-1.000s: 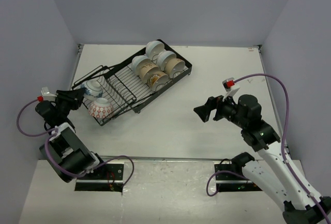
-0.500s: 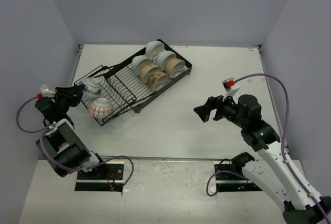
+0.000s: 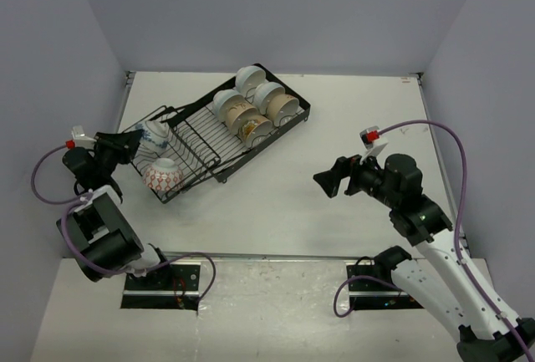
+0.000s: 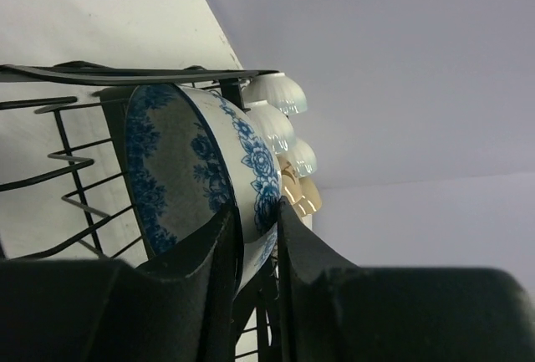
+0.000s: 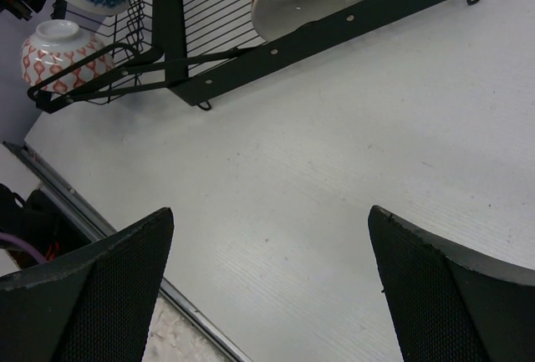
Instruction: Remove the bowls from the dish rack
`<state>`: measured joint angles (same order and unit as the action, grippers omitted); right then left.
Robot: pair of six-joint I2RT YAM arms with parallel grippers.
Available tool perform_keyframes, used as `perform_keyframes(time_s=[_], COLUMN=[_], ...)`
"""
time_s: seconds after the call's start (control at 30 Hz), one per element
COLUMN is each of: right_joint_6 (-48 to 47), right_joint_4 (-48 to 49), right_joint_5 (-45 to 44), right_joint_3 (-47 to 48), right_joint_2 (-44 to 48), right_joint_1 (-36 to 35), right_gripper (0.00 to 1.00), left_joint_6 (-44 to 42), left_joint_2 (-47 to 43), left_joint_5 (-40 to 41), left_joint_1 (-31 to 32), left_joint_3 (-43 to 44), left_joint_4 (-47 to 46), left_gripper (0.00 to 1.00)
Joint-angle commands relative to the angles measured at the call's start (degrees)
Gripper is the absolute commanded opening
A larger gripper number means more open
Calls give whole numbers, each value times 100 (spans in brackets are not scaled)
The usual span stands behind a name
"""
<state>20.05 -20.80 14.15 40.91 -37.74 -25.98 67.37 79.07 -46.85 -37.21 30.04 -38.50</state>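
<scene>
Nearest the bases, the right arm (image 3: 422, 211) is reaching out high over the worktop (image 3: 334, 119). The right jaws are standing wide apart with nothing between them, well apart from the dish rack (image 3: 213, 149). In the rack's near left corner the red-patterned bowl (image 3: 163, 176) is sitting among the wires, untouched. Just beyond it, the left arm (image 3: 88, 170) is coming in from the left side, and the left jaws are clamping the rim of the blue-and-white bowl (image 4: 180, 170). One finger is pressing against the bowl's patterned inside, the other against its flowered outer wall. That bowl is standing tilted on edge at the rack's left end; whether it is resting on the wires I cannot tell. The long black rack is lying slantwise across the worktop, running away to the right. At its far right end the other bowls (image 3: 251, 103), white and tan, are leaning together on edge.
</scene>
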Motion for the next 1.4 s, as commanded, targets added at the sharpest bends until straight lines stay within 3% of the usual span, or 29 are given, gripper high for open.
perform_keyframes(time_s=[0.0, 0.53, 1.03, 1.37], right_joint_6=[-54, -54, -72, -72], right_joint_4=[295, 339, 304, 278], right_joint_5=[-106, -141, -264, -273], right_joint_3=[-12, -56, -30, -30], right_joint_2=[73, 258, 293, 346], right_joint_1=[-30, -30, -30, -39], right_gripper=[99, 99, 99, 99], left_joint_6=[-207, -251, 346, 592], left_joint_2=[179, 267, 364, -136], left_joint_5=[492, 739, 484, 422], left_joint_1=[188, 364, 610, 742], left_joint_3=[142, 529, 740, 1082], left_joint_4=[220, 238, -1071, -1432], left_gripper=[0, 0, 0, 0])
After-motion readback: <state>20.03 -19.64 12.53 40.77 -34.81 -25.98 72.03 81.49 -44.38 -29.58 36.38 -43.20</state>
